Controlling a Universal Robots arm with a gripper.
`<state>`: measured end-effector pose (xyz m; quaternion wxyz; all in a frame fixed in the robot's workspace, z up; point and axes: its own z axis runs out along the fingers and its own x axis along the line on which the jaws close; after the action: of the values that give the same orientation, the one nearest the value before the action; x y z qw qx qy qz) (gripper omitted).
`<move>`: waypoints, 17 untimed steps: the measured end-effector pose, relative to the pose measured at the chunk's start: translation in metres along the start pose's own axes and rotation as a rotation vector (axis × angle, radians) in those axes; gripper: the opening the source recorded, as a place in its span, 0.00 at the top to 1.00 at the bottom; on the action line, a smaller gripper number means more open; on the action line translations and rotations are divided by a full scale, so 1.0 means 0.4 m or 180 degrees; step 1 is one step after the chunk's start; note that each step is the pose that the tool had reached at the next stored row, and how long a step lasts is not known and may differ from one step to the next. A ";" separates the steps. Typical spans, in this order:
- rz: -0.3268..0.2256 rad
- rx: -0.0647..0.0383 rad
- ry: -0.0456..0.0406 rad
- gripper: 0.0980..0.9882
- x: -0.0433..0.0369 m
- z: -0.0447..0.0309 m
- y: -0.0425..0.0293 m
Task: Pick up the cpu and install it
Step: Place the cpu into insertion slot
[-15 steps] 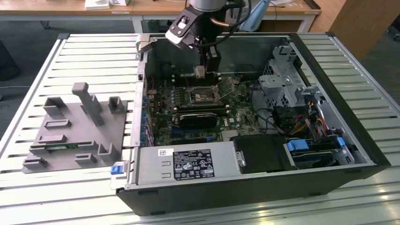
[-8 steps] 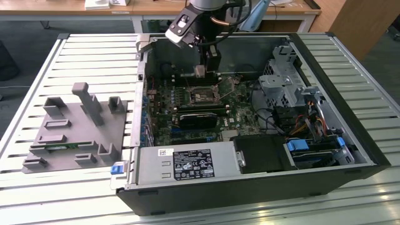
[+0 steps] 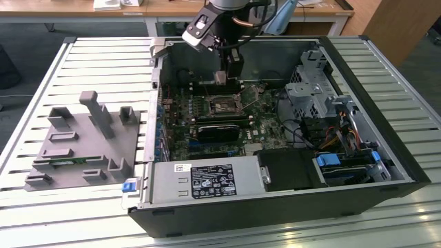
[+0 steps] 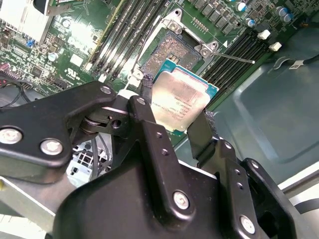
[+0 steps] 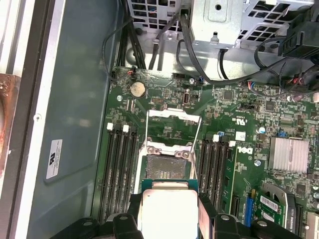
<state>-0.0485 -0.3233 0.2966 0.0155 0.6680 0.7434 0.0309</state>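
Note:
The cpu (image 4: 180,102) is a small square chip with a silvery top and green rim, held between my black fingers (image 4: 149,119). My gripper (image 3: 222,78) is shut on it and hangs inside the open computer case (image 3: 386,129), a little above the motherboard. The cpu (image 5: 167,211) hovers just short of the open socket (image 5: 166,164), whose metal frame is flipped up. In the exterior view the socket (image 3: 222,106) lies directly below the gripper.
Memory slots (image 5: 118,164) flank the socket on both sides. A drive cage (image 3: 313,90) and cables (image 3: 303,134) fill the case toward the exterior view's right. A grey fixture (image 3: 86,142) stands on the slatted table at the exterior view's left. A power supply (image 3: 203,181) sits at the front.

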 end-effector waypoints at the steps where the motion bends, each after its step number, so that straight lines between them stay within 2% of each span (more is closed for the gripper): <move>1: 0.0000 0.0000 0.0000 0.51 0.000 -0.001 0.000; 17: 0.0000 0.0000 0.0000 0.51 0.000 -0.013 0.001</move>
<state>-0.0485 -0.3233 0.3020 0.0155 0.6680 0.7434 0.0309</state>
